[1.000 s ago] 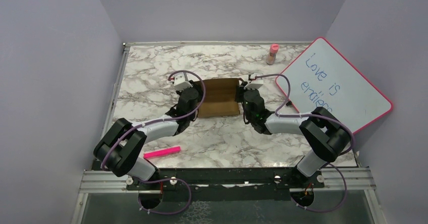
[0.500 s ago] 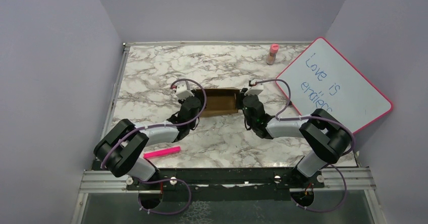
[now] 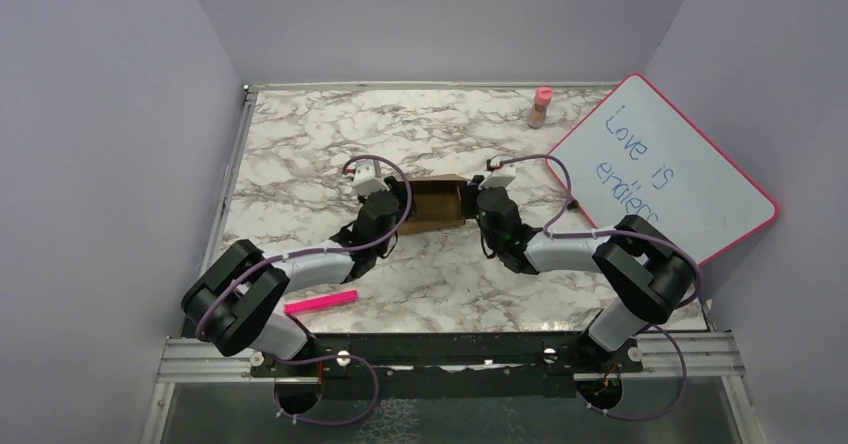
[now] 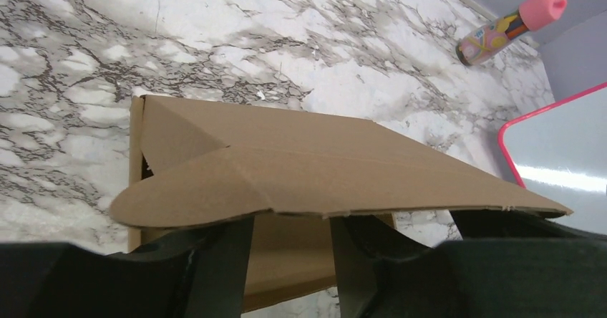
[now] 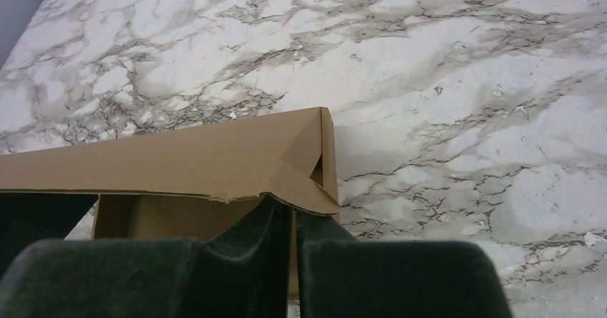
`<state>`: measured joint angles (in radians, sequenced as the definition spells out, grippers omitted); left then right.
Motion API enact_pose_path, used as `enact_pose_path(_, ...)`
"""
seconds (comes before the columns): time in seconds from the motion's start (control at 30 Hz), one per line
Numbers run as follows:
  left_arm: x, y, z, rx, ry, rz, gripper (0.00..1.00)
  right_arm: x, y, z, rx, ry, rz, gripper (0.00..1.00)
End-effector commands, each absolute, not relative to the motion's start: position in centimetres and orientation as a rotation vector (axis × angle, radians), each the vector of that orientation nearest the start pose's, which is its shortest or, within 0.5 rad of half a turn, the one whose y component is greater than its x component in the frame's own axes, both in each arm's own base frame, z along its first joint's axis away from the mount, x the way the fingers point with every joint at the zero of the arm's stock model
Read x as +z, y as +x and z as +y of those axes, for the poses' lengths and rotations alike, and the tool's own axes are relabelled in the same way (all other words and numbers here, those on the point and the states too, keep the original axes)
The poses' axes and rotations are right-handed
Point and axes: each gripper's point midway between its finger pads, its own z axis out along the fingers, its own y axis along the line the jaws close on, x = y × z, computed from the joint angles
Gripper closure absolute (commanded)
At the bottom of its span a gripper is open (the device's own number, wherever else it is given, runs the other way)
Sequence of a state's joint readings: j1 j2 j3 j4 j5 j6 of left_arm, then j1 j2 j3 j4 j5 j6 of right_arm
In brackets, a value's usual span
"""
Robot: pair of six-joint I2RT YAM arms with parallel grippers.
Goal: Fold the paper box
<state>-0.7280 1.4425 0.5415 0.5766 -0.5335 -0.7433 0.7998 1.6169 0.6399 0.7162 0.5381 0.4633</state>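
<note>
Paper box (image 3: 435, 202) narrower; left gripper (image 4: 290, 226) agape, right (image 5: 293, 214) tight on flap (image 5: 179, 164); whiteboard (image 3: 660, 164) "Love is"

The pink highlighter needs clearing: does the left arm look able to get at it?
Probably yes: the pink highlighter lies uncovered near that arm's base, but the left pincer is at the paper box and would have to fold back.

The paper box (image 3: 436, 202) sits on the middle of the table (image 3: 300, 134), between my left gripper (image 3: 400, 196) at its left end and my right gripper (image 3: 468, 202) at its right end. A small bottle (image 3: 541, 107) stands far behind it to the right, the whiteboard (image 3: 665, 169) is at the right edge, and a marker (image 3: 321, 301) lies near left.
</note>
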Motion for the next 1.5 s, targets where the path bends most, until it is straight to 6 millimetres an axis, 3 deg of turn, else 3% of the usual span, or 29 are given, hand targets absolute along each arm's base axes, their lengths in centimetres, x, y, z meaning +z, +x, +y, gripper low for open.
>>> enact_pose_path(0.0,12.6,32.9,-21.4,-0.534,-0.286,1.827,0.53,9.2,35.3,25.9,0.341,0.038,1.88,0.9)
enact_pose_path(0.13,13.5,30.8,-20.1,-0.553,-0.224,1.809,0.44,8.9,35.5,25.7,0.309,0.036,1.883,0.9)
enact_pose_path(0.37,15.1,28.0,-15.3,-0.492,-0.295,1.739,0.45,9.3,35.8,25.6,0.283,0.027,1.874,0.9)
enact_pose_path(0.5,14.0,28.4,-11.6,-0.387,-0.412,1.731,0.48,9.3,35.9,25.8,0.291,0.015,1.873,0.9)
enact_pose_path(0.63,12.4,30.4,-9.9,-0.488,-0.527,1.752,0.5,9.1,35.8,25.8,0.289,0.006,1.877,0.9)
enact_pose_path(1.03,11.5,35.9,-12.0,-0.662,-0.536,1.772,0.49,9.3,35.8,26.1,0.3,-0.019,1.868,0.91)
enact_pose_path(1.47,10.2,37.9,-13.7,-0.751,-0.511,1.819,0.51,9.2,35.8,26.3,0.307,-0.034,1.871,0.91)
